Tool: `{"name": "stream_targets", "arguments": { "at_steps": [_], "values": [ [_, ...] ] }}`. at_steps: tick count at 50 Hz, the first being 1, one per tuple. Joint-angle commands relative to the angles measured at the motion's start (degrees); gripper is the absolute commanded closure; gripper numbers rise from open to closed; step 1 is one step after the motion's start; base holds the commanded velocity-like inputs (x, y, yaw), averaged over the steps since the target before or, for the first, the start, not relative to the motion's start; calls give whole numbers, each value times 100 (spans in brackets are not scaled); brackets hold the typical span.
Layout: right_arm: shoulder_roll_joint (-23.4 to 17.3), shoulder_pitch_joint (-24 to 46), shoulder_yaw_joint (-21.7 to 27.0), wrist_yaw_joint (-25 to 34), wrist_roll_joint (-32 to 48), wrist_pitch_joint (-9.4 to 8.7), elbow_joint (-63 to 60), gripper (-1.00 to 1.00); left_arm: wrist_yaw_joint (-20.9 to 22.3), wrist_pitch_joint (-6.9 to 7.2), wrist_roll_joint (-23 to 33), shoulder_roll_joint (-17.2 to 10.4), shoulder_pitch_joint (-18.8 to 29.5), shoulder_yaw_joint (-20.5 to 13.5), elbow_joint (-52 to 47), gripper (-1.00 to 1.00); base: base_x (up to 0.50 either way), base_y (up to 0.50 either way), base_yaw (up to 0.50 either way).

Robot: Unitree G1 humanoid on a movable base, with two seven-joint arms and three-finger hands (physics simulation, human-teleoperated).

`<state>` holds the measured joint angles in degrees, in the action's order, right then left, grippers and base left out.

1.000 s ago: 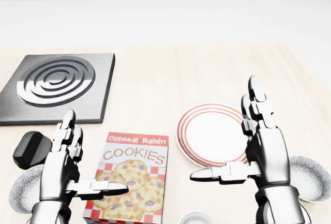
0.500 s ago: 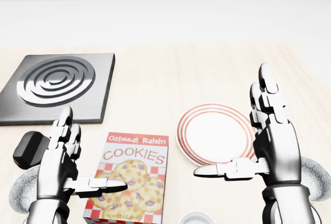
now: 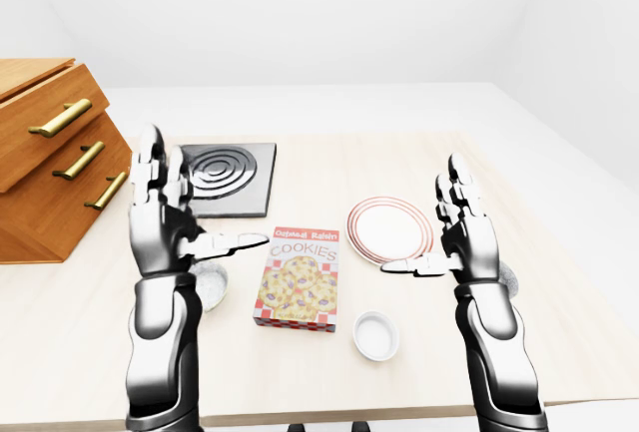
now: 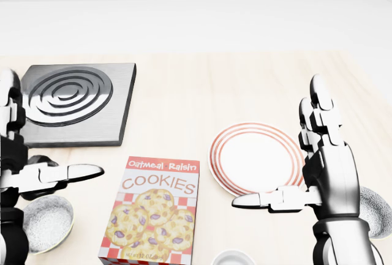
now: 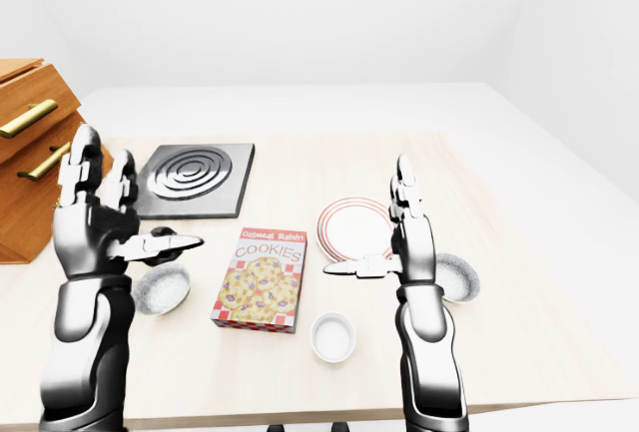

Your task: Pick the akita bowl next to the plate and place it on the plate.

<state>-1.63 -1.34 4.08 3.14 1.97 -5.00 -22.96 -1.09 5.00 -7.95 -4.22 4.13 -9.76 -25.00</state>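
Note:
A white plate (image 4: 257,158) with red rings lies right of centre on the wooden table. The speckled akita bowl (image 5: 457,275) sits just right of the plate; in the head view my right wrist hides most of the bowl (image 4: 375,209). My right hand (image 4: 282,149) hovers open above the plate's right edge, fingers up and thumb pointing left, with nothing in it. At the left my left hand (image 5: 140,198) is raised and open, and it is empty too. A second speckled bowl (image 4: 46,222) sits below it.
A cookies box (image 4: 156,210) lies flat left of the plate. A black stove burner (image 4: 73,103) is at the upper left, a wooden drawer cabinet (image 3: 50,153) further left. A small white bowl (image 5: 332,336) sits near the bottom edge. A small black object (image 5: 168,233) lies behind my left thumb.
My left hand has risen and moved to the left edge of the head view, uncovering the left speckled bowl. My right hand shifted slightly up and right, then held still.

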Motion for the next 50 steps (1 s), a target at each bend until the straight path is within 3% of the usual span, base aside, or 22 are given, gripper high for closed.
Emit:
{"name": "stream_targets", "arguments": {
  "at_steps": [1,5,8,11,15,20,21,26,34,46,50],
  "values": [
    [1,-18,0,-7,1,0,37,-100,-235,0,-661,-520,632,-871,-1223,-100,0,0,0],
    [1,-19,-1,-7,3,0,38,-100,-396,0,-1042,-800,839,-1269,-1403,-100,0,0,0],
    [1,-11,4,-10,0,0,-15,-100,-591,0,-1475,-1172,1089,-1718,-1420,-100,0,0,0],
    [3,-10,1,-10,-4,0,-28,-100,-944,0,-2061,-1657,1409,-2159,-1530,-100,0,0,0],
    [3,1,11,-18,-16,0,-43,-100,-1476,0,-3074,-2670,1814,-2990,-1301,-100,0,0,0],
    [2,-10,4,-18,-12,0,-35,-100,-1875,0,-3836,-3467,1693,-3380,-887,-100,0,0,0],
    [4,-18,3,-17,-15,0,-58,-100,-1918,0,-3979,-3739,1703,-3593,-697,-100,0,0,0],
    [8,-25,-12,-12,-8,0,-65,-100,-1958,0,-4372,-4493,1400,-4208,1,-100,0,0,0],
    [10,-20,-14,-16,-6,0,-51,-100,-1746,0,-4440,-5003,910,-4968,736,-100,0,0,0],
    [15,-44,-30,-15,-3,0,-22,-100,-594,0,-3256,-5027,97,-6075,2551,-100,0,0,0],
    [15,-39,-34,-13,-1,0,-6,-100,-374,0,-3056,-5038,-51,-6203,3130,-100,0,0,0]
  ]
}}
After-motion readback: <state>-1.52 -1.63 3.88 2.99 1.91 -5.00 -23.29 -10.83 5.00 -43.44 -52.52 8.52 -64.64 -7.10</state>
